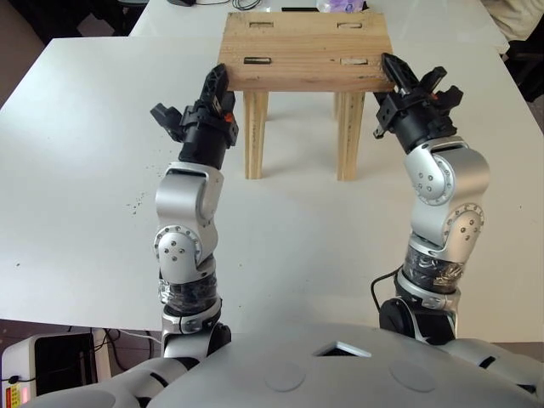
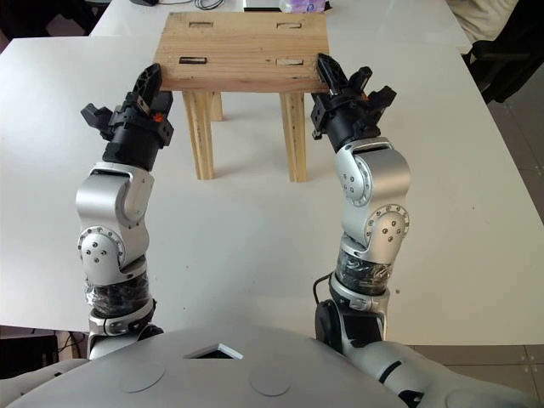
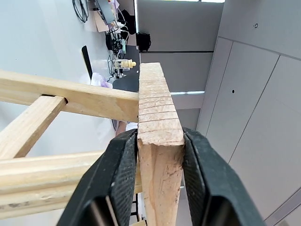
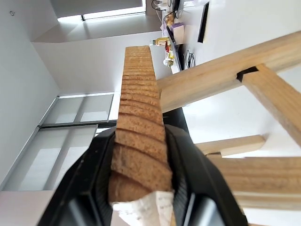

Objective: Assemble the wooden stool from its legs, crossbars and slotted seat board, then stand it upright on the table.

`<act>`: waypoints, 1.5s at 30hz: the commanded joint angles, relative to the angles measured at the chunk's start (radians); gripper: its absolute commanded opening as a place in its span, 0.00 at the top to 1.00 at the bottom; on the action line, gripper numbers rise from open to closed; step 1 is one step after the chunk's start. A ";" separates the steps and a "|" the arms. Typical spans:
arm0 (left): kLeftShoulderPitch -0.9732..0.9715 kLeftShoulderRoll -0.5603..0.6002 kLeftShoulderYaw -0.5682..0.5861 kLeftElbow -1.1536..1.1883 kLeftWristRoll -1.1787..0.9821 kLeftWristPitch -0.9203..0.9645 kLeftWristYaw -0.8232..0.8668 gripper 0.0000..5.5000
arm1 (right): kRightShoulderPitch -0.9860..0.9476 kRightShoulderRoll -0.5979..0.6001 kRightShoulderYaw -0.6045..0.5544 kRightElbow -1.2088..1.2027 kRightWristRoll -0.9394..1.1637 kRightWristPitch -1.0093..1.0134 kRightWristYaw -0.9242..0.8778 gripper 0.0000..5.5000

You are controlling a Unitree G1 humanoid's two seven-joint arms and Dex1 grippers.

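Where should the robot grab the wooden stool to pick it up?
By the seat board, at its two end edges, with one gripper coming in from each side. The board is flat, thin enough to pinch, and overhangs the legs. The left gripper and right gripper clamp it there now.

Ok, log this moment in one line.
stool: assembled, upright on table | left fingers: clamped on seat left edge | right fingers: clamped on seat right edge

Pale tan stool [image 1: 297, 51], streaked grain, dark slots [image 1: 257, 60]. White table [image 1: 85, 127], dark specks [image 1: 136, 204] toward 9 o'clock. Black left gripper [image 1: 218, 78], with a perhaps orange-red mark; black right gripper [image 1: 393, 68].
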State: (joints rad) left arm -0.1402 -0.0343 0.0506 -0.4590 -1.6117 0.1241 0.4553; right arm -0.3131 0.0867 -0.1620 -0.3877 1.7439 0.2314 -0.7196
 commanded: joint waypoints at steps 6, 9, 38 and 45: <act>0.023 -0.038 0.058 0.121 0.107 0.036 -0.096 0.76 | 0.048 0.022 -0.022 0.123 -0.146 0.015 0.046 0.76; 0.016 -0.044 0.062 0.058 0.079 0.059 -0.178 0.62 | 0.044 0.003 -0.023 0.094 -0.176 0.040 0.143 0.66; -0.550 0.306 0.026 0.559 1.556 -0.268 -0.142 0.45 | -0.502 -0.323 0.175 0.572 -1.639 -0.315 0.418 0.50; -0.641 0.094 -0.103 0.461 1.577 -0.217 -0.182 0.45 | -0.533 -0.157 0.286 0.397 -1.721 -0.285 0.474 0.50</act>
State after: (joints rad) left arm -0.7738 0.0947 -0.0411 0.0155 -0.0520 -0.1138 0.2736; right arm -0.8292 -0.0982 0.1278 0.0447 0.0379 -0.0687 -0.2408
